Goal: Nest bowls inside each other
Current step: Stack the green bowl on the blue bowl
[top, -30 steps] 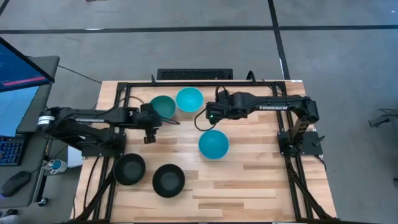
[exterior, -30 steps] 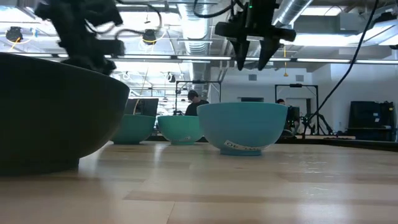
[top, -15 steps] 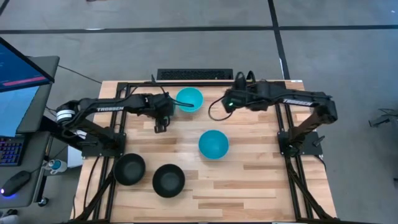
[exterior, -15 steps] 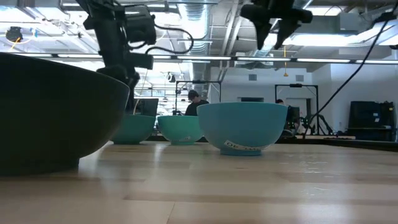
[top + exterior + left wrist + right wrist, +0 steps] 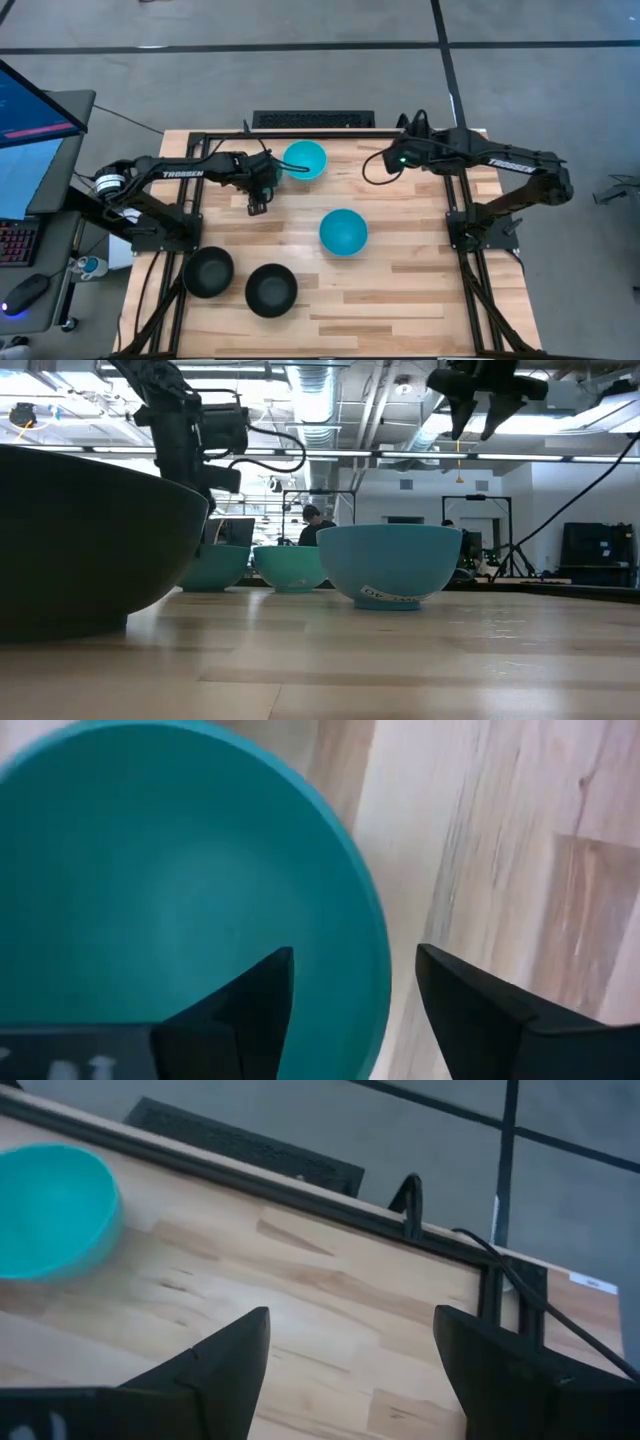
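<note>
Five bowls rest on their bases on the wooden table. A teal bowl (image 5: 170, 900) sits under my left gripper (image 5: 258, 190), which hides it in the high view. A lighter teal bowl (image 5: 304, 160) stands beside it, a blue bowl (image 5: 343, 232) mid-table, and two black bowls (image 5: 208, 272) (image 5: 271, 290) near the front edge. My left gripper (image 5: 355, 990) is open, pointing down, one finger above the teal bowl's inside and one outside its rim (image 5: 375, 950). My right gripper (image 5: 388, 160) is open and in the air near the far right.
A black metal frame (image 5: 330, 132) runs along the table's far edge, with arm mounts at both sides. Bare wood lies to the right of the blue bowl and along the front right. A monitor (image 5: 30, 105) stands off the table's left. People show far back in the room (image 5: 312, 525).
My left gripper moved toward the far right, from beside the teal bowl to above its rim, and now covers it in the high view. My right gripper drew back from above the bowls toward the table's far right edge and rose. No bowl has moved.
</note>
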{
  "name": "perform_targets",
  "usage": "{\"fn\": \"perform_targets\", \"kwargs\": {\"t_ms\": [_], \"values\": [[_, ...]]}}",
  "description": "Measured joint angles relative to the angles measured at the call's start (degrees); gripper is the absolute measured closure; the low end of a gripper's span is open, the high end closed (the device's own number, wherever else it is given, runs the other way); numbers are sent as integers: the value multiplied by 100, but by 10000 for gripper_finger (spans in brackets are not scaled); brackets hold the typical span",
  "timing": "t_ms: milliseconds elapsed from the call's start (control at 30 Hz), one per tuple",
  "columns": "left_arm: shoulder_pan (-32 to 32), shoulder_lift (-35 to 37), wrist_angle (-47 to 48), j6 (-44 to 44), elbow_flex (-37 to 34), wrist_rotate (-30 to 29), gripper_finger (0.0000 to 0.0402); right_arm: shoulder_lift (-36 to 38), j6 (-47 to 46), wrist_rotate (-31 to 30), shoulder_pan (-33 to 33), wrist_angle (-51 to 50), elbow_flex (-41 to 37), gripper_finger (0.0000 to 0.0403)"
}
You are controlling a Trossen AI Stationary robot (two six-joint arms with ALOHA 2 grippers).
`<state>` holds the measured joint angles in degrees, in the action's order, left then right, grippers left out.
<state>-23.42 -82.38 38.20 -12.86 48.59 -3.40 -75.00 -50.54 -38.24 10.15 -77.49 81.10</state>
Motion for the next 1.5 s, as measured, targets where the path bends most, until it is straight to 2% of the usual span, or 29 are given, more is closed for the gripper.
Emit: {"fn": "perform_targets", "kwargs": {"t_ms": [167, 233, 333, 400, 533, 667, 833, 1067, 1267, 1400, 1500], "values": [[9, -12, -205, -114, -8, -140, 246, 99, 0, 3, -8, 39, -14, 97], [-11, -12, -169, -208, -8, -156, 285, 107, 0, 0, 13, 24, -17, 97], [-21, -53, -96, -296, -8, -121, 366, 109, 4, 0, 12, -42, -17, 97], [-20, -61, -19, -293, -8, -82, 389, 116, 1, 2, 11, -50, -17, 97], [3, -82, -12, -213, 11, 23, 398, 166, 0, -6, 11, -185, -17, 97], [237, -89, 578, -54, 460, 189, 399, 212, 3, -67, 113, -463, -17, 97], [570, -86, 1217, 137, 1368, 206, 400, 317, 3, -109, 407, -770, -13, 97], [1418, -196, 2033, 462, 3167, 155, 401, 711, 286, -89, 957, -717, -346, 97], [2489, -1177, 2988, 198, 4637, -644, 401, 1205, 142, 172, 1489, -716, -1094, 97], [2843, -1946, 3109, 2, 5354, -397, 401, 1533, 44, 353, 1626, -598, -1486, 97], [2990, -2453, 3083, 236, 5925, -312, 401, 1758, 173, 382, 1624, -456, -1700, 97]]}}
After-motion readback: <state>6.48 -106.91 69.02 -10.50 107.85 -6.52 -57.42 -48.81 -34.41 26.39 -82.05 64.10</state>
